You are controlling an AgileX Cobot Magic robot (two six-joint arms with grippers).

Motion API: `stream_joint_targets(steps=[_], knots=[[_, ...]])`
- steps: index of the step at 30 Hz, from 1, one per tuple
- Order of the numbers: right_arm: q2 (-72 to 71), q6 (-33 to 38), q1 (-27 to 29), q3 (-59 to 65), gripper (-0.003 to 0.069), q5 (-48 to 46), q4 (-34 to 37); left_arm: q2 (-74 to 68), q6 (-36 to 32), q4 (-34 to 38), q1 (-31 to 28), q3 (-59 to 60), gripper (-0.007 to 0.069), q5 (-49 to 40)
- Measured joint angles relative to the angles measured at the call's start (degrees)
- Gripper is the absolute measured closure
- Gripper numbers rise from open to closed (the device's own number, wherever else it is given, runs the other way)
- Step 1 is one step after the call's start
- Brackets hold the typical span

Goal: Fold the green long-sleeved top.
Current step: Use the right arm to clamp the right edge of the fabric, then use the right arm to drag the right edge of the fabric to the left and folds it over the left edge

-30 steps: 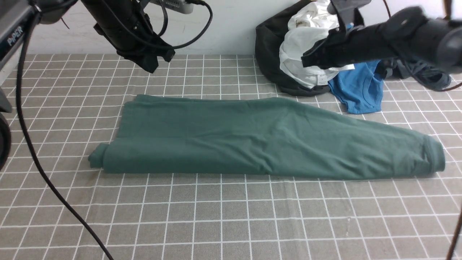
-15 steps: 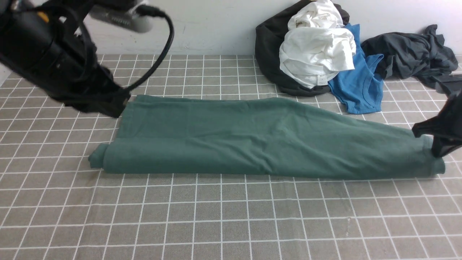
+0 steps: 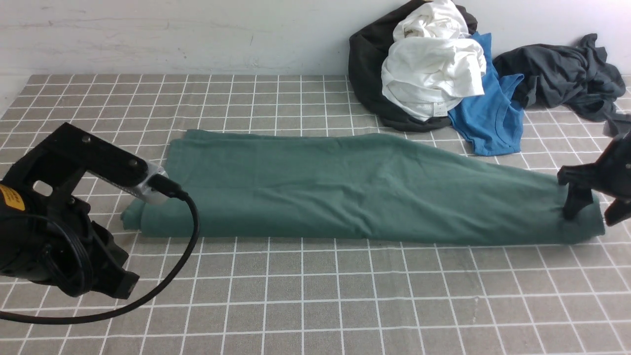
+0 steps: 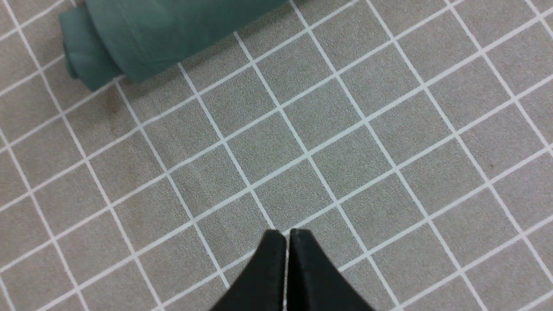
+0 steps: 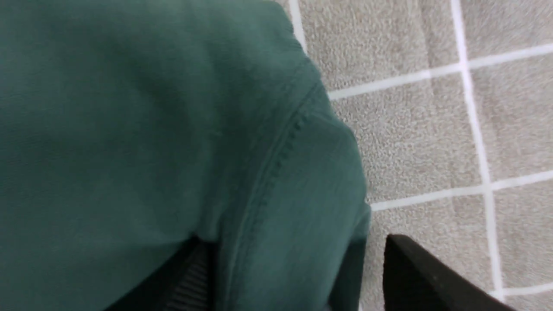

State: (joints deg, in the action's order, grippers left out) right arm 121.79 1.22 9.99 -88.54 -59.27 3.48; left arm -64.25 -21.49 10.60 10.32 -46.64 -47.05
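Green long-sleeved top [image 3: 345, 192], laid as a long, low bundle of matte, dark green knit across the middle of a grey surface [image 3: 315, 301] ruled with a white grid. Its two ends point toward the left and right sides of the front view; the near edge is smoothly rounded, with shallow wrinkles near the middle. A short, narrower roll [image 4: 88, 52] projects at the left end, and a stitched seam [image 5: 281, 160] runs beside the broad band at the right end.

Right gripper [image 5: 298, 248]: open, its fingers standing apart on either side of the banded end; one finger presses into the green fabric, while the other is over the grid beside it. Left gripper [image 4: 288, 233]: closed, the fingertips side by side over bare grid, apart from the top.

Beyond the top, crumpled white cloth [image 3: 434, 74] lies against and over a smooth black cloth [image 3: 369, 64]. Next to these is a bright blue garment [image 3: 495, 113] with a curved, ribbed edge, followed by a twisted heap of dark grey cloth [image 3: 567, 74]. The wall [image 3: 197, 39] behind is whitish and faintly scuffed.

Labels: a small white tag [image 3: 439, 109] on the white cloth and a yellow-orange sticker [image 3: 12, 197] on the left arm; print on both is too small to read.
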Motion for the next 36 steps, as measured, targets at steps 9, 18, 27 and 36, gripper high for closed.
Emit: stream_joint_targets(steps=[9,18,27,36], knots=[[0.83,4.06,-0.06,-1.81,0.0511,-1.35,1.46,0.15,1.99,-5.74,0.00,0.24,0.0631,1.19],[-7.64,4.83,-0.11,-12.98,0.0648,-10.47,-6.30,8.25,24.10,-27.39,0.00,0.26,0.0631,-2.78],[-14.01,5.14,-17.88,-20.18,0.0648,-9.84,13.82,9.17,42.18,-36.12,0.00,0.26,0.0631,1.75],[-2.00,5.97,-41.72,-20.96,0.0648,14.01,23.00,6.88,43.10,-34.07,0.00,0.26,0.0631,2.17]])
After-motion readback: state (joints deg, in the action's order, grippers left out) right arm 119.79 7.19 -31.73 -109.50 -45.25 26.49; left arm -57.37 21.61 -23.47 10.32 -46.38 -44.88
